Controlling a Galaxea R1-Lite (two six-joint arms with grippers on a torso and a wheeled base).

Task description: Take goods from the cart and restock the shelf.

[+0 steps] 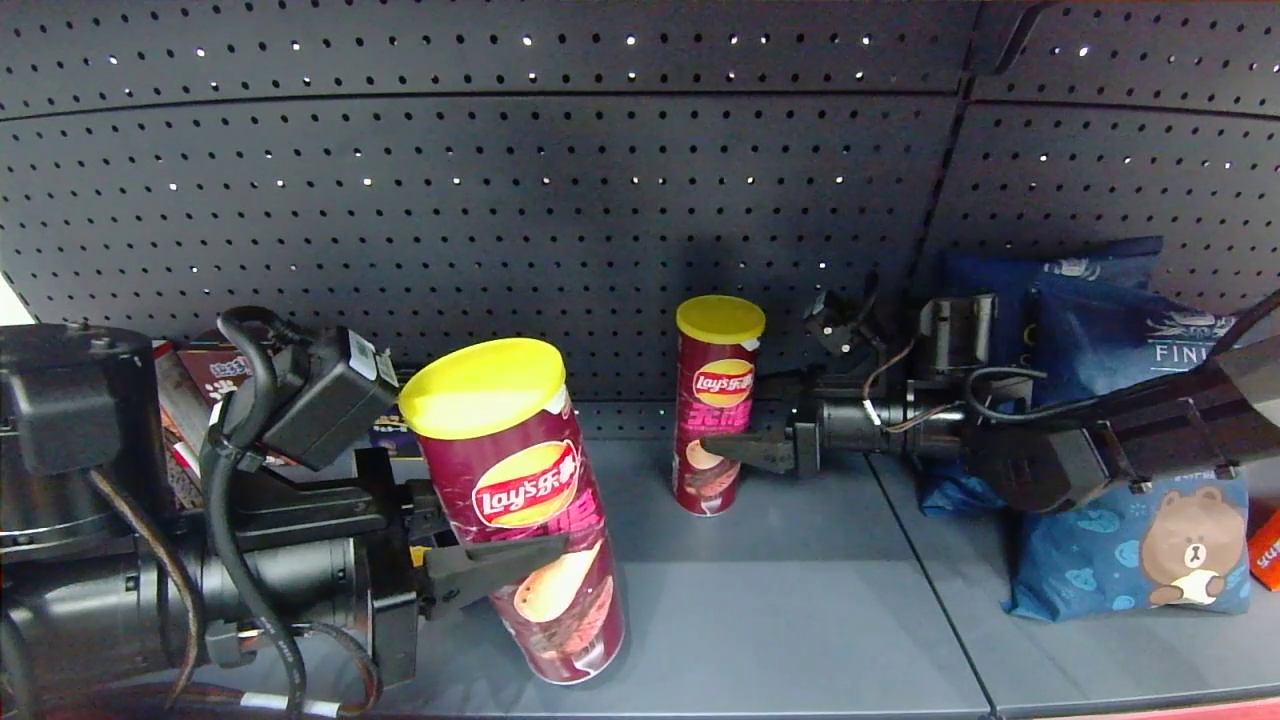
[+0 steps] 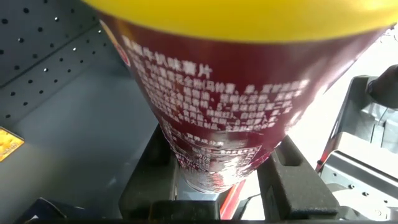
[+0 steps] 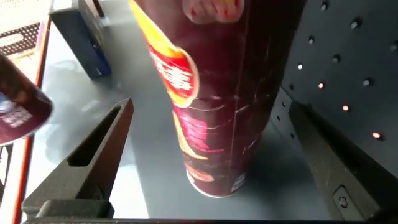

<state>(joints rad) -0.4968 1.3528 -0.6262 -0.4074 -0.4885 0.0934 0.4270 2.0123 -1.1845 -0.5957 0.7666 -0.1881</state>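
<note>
Two maroon chip cans with yellow lids are in view, one on the grey shelf (image 1: 800,600) and one held up off it. The near can (image 1: 520,500) leans a little by the shelf's front edge, and my left gripper (image 1: 540,540) is shut on its middle. In the left wrist view the fingers (image 2: 149,180) press both sides of that can (image 2: 217,106). The far can (image 1: 715,400) stands upright near the pegboard. My right gripper (image 1: 715,440) is open around it, and in the right wrist view one finger (image 3: 93,155) stands clear of this can (image 3: 217,106).
Dark blue bags (image 1: 1100,320) and a blue bag with a bear print (image 1: 1150,540) fill the shelf's right side. Small boxes (image 1: 215,370) stand at the back left. The pegboard wall (image 1: 600,200) closes the back. Bare shelf lies between the two cans.
</note>
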